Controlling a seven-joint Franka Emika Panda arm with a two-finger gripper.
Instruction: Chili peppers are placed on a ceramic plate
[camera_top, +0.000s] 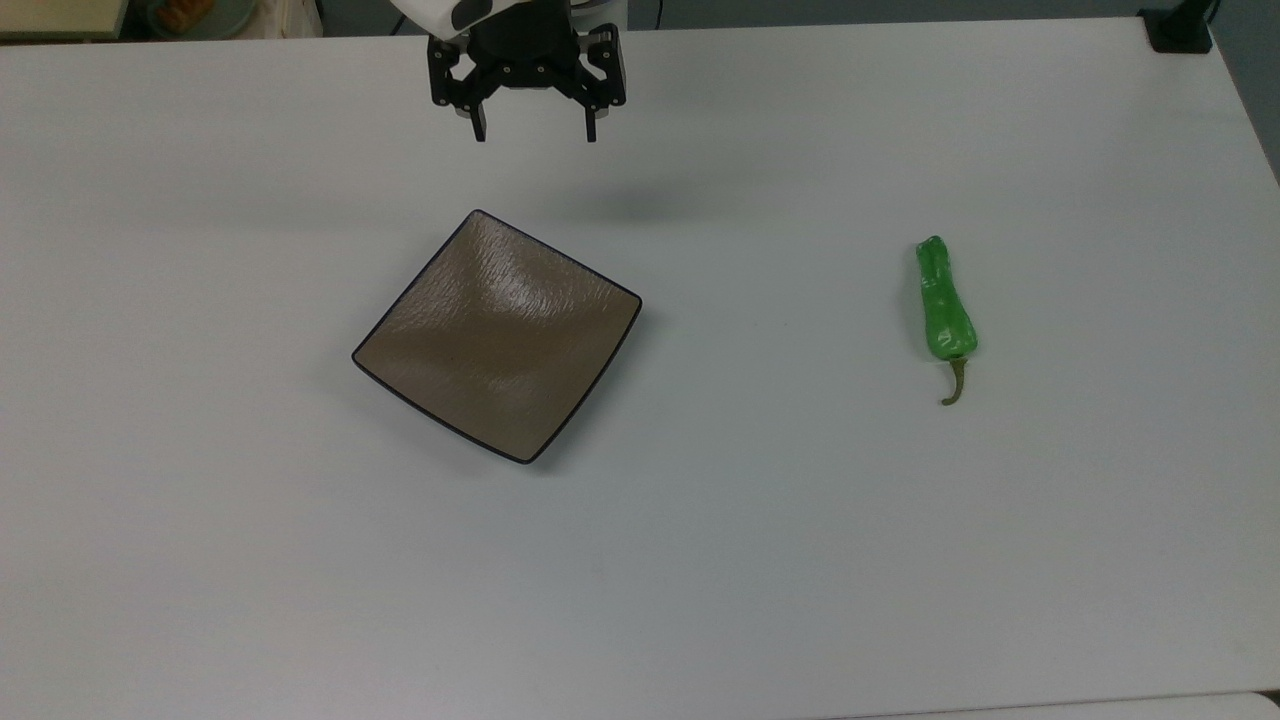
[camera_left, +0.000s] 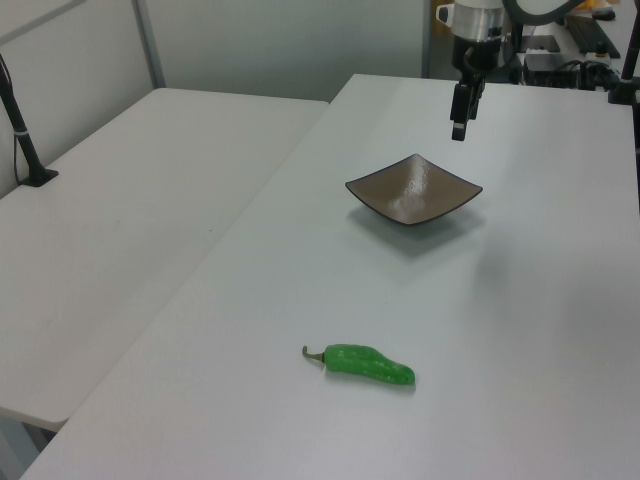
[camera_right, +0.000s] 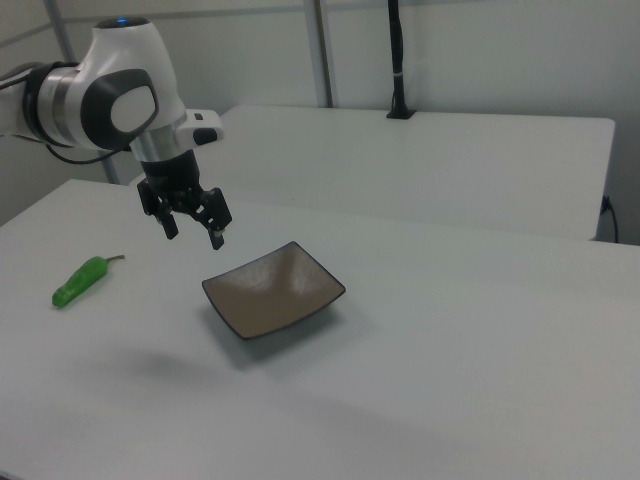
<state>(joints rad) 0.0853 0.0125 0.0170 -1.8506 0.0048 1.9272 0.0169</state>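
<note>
Your pepper (camera_top: 944, 307) is glossy green and wrinkled (stem curling down), at the top view's right, well apart from the centre plate (camera_top: 497, 335); the gripper (camera_top: 532, 129), spread empty, is cut off at the top edge

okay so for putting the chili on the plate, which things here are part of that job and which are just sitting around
Part of the job:
- green chili pepper, lying on the table, apart from the plate
- square brown ceramic plate, nothing on it
- gripper, open, above the table

Just there:
- white table
- second white table
- black post
</note>
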